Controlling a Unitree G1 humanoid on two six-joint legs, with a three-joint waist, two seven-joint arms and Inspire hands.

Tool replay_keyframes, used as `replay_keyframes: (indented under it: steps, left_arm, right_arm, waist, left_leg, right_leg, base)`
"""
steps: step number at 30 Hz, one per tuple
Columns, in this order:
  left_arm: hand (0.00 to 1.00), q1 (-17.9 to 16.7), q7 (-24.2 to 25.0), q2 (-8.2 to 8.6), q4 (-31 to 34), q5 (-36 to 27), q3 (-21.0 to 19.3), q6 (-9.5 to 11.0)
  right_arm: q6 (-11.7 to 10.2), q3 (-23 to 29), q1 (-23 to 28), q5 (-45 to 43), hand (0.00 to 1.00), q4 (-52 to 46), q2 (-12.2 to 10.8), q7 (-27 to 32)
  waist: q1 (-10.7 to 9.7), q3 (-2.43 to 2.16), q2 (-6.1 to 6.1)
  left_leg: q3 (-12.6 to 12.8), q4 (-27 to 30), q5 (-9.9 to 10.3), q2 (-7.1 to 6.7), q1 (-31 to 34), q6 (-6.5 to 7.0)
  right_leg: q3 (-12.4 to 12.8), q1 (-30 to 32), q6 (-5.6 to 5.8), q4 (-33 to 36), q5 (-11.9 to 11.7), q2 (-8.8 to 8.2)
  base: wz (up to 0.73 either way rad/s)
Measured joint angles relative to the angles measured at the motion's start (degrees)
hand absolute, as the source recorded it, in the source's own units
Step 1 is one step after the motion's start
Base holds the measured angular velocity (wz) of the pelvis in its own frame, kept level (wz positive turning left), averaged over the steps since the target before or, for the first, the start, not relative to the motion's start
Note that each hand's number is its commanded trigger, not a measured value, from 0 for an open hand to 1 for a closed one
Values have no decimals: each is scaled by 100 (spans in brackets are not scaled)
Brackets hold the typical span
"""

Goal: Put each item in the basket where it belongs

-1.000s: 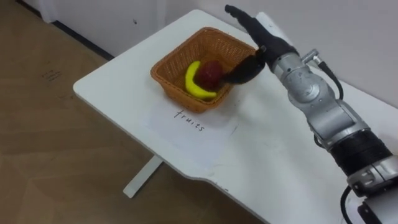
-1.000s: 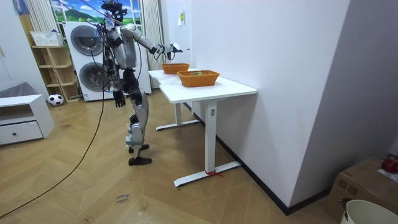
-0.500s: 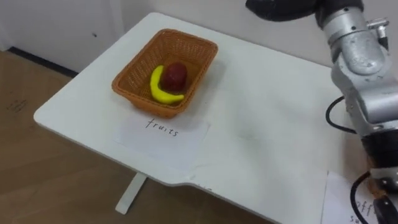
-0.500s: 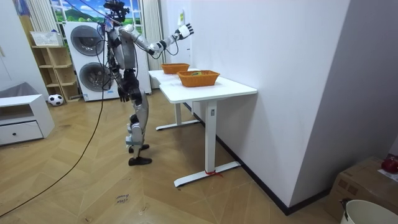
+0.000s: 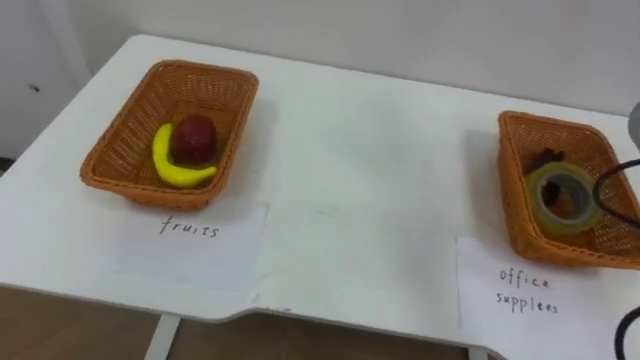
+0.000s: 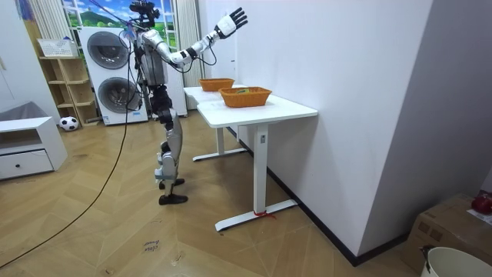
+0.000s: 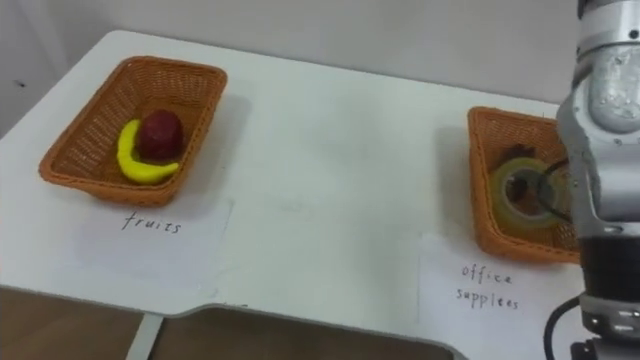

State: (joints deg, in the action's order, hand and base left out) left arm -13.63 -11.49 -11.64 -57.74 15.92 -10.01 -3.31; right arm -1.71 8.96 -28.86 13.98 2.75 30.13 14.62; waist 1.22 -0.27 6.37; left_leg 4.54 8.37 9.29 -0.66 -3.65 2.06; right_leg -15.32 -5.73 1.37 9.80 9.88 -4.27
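Observation:
The fruits basket (image 5: 229, 87), wicker, stands at the table's left and holds a yellow banana (image 5: 173, 171) and a dark red fruit (image 5: 195, 137). At the right, the office supplies basket (image 5: 518, 196) holds a tape roll (image 5: 561, 196) with a small dark item (image 5: 548, 159) behind it. My right forearm (image 7: 608, 120) rises at the right edge and leaves the view at the top. In the room view my right hand (image 6: 232, 18) is raised high above the table, open with fingers spread and holding nothing. My left hand (image 6: 161, 115) hangs by my hip.
A paper label (image 5: 192, 240) lies in front of the fruits basket and another (image 5: 532, 292) in front of the office basket. The white table (image 5: 370, 180) is bare between them; a wall runs behind it. I stand at the table's long side, with washing machines (image 6: 108, 73) behind me.
My right arm has lifted from over the fruits basket to high above the table. The head camera has swung right, bringing the office supplies basket into view.

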Motion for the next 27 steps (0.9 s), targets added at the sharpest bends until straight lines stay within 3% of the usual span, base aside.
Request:
replay_keyframes:
  steps: [2, 8, 13, 17, 23, 27]
  left_arm:
    - [0, 4, -44, 42, 76, 0, -123, 5]
    - [0, -5, -342, 98, 140, -1, -157, 110]
    - [0, 21, -463, 113, 160, -20, -150, 206]
    - [0, 12, -467, 188, 162, -14, -127, 256]
    - [0, -133, -548, 186, 164, -12, -112, 332]
    - [0, -222, -588, 180, 166, -22, -71, 341]
  right_arm:
    - [-4, 423, 183, 23, 0, -351, 3, 247]
    - [-83, 943, 484, 276, 0, -610, 224, 847]
    - [-144, 1323, 1128, 273, 0, -629, 225, 1236]
    - [-146, 1665, 1532, 355, 0, -628, 223, 1536]
    - [-253, 2284, 2298, 394, 0, -563, 212, 2115]
    - [-287, 2395, 2602, 614, 0, -404, 192, 2399]
  waist:
    - [-105, -5, -3]
    - [-427, -12, 16]
    - [-466, -32, 49]
    - [-686, 5, 8]
    - [-755, 21, 7]
    - [-758, 38, -4]
  left_leg:
    - [21, -20, 1, 11, -9, -2]
    - [141, -84, 10, 36, -72, -17]
    - [340, -101, 51, 89, -117, -47]
    - [397, -104, 59, 100, -104, -48]
    - [515, -116, 85, 159, -120, -83]
    - [657, -117, 138, 205, -189, -128]
  right_leg:
    - [108, 29, 0, -7, 0, 19]
    - [130, 28, 0, -13, 0, 40]
    - [310, 76, -23, -7, -15, 93]
    - [351, 107, -23, 0, -16, 100]
    - [459, 184, -50, 2, -32, 164]
    - [595, 181, -74, -7, -47, 228]
  base:
    - [-13]
    - [-8]
    - [-20]
    - [-8]
    - [-14]
    - [-24]
